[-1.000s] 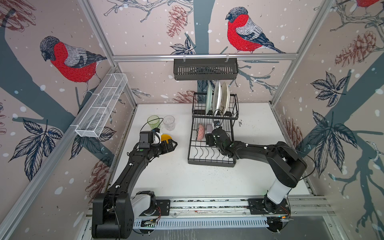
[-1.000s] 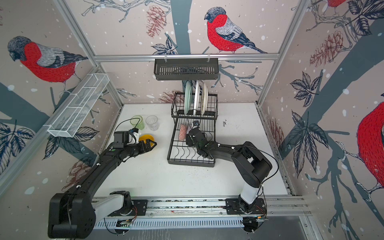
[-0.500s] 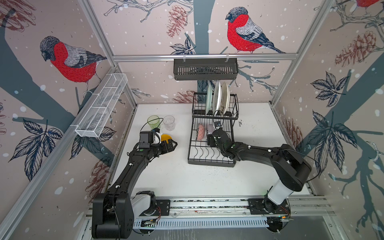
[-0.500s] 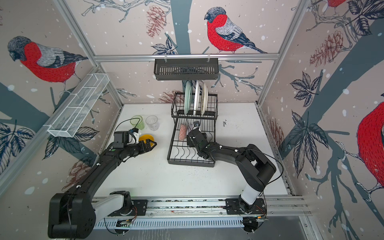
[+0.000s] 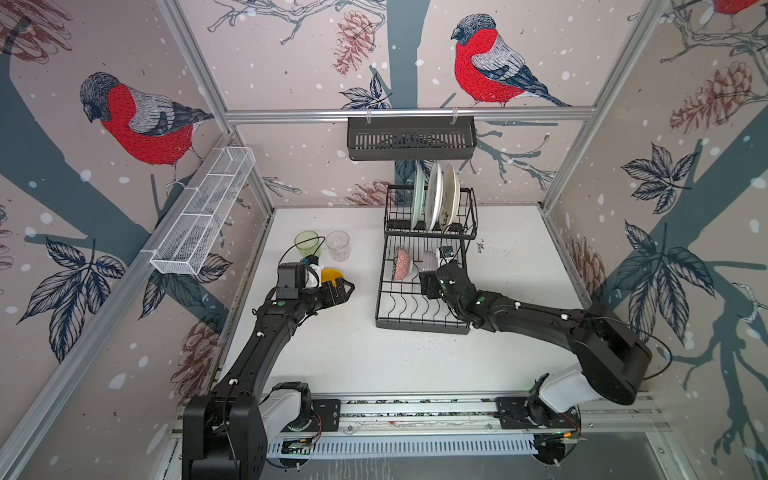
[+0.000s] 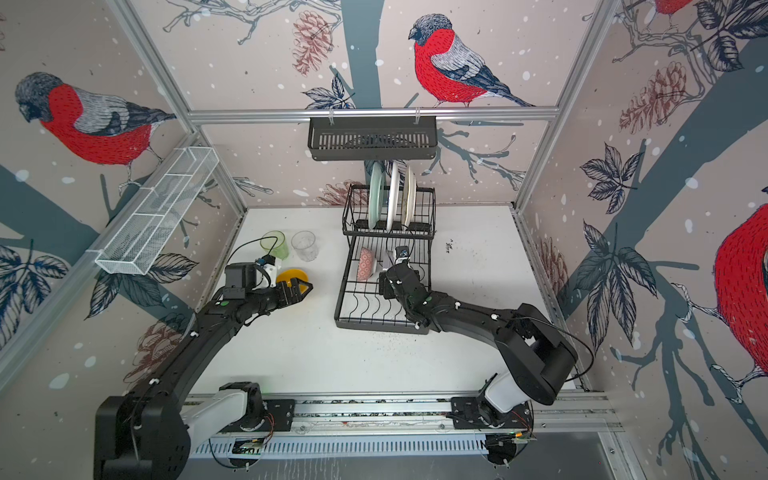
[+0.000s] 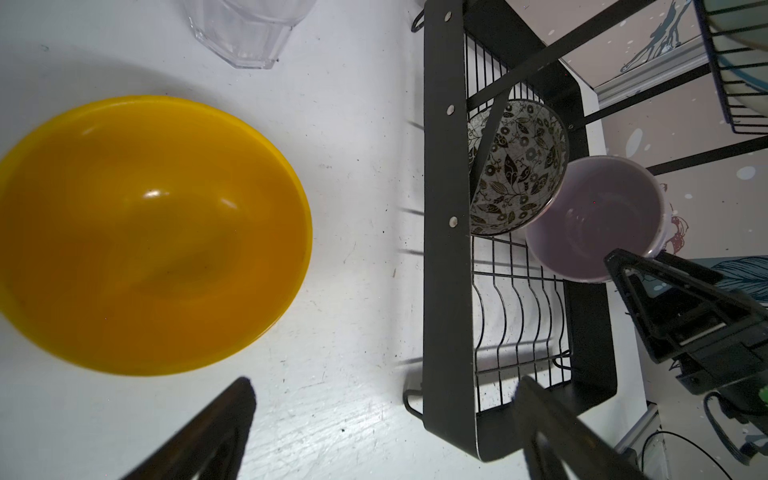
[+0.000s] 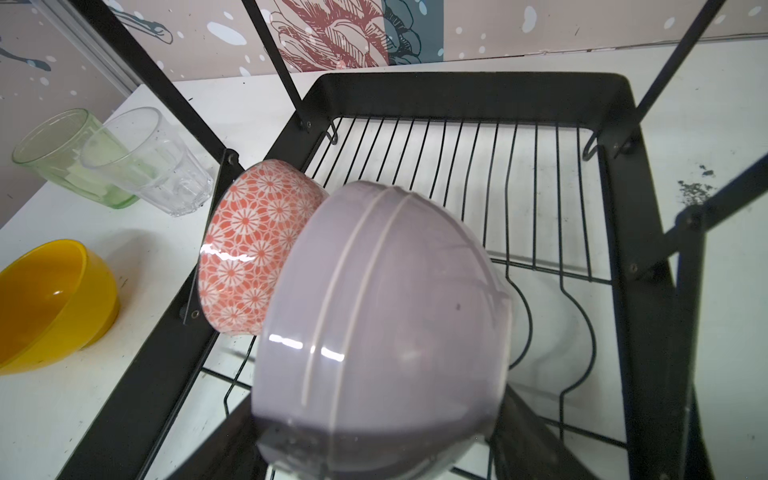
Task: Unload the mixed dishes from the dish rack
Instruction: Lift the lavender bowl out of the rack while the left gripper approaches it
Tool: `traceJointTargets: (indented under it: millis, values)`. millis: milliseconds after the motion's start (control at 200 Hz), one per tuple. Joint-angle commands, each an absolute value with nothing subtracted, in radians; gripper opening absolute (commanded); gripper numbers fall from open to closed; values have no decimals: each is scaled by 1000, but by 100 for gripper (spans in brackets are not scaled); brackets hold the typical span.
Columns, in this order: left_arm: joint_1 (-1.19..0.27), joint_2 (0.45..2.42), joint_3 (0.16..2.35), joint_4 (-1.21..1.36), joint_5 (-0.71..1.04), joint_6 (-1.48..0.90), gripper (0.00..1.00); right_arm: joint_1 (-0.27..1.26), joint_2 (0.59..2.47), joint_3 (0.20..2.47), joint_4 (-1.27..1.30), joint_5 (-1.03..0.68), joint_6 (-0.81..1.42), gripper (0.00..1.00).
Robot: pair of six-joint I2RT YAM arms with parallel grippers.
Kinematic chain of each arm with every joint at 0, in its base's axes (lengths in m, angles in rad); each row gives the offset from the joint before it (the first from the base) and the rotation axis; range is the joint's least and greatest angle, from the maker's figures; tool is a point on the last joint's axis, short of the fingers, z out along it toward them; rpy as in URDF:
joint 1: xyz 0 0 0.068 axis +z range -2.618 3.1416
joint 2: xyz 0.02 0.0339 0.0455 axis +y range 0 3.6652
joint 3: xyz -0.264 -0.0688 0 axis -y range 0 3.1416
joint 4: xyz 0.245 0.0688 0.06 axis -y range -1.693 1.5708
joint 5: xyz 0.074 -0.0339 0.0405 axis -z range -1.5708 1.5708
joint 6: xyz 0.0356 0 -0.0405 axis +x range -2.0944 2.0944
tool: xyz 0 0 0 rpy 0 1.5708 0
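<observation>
We see the glossy lilac bowl, tipped in the black rack's lower tray, pinched by our right gripper; left gripper spread above the scuffed white table, bird-papered walls around.

Black wire rack holds three upright plates above, pink and lilac bowls seemingly tipped below

black slotted wall basket on rail | white mesh basket, apparently holding nothing | white table

Robot test cell: aluminium frame, bird-print walls
</observation>
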State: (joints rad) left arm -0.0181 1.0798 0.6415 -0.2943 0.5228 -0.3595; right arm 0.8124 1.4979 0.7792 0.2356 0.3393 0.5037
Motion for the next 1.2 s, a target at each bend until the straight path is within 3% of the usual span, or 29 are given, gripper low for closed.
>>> traceJointTargets:
  millis: [0,360,840,1196]
  values:
    - [-19,1066,637,-256,540,-365,97,818,1458,758,289,332,543,52]
    - [-59,1028,660,-268,498,-391,96,818,1337,675,289,304,570,53]
    - [-219,985,689,-247,427,-504,90,811,1129,561,361,178,655,54]
    - [-343,1004,709,-216,348,-566,90,811,1096,559,358,123,653,54]
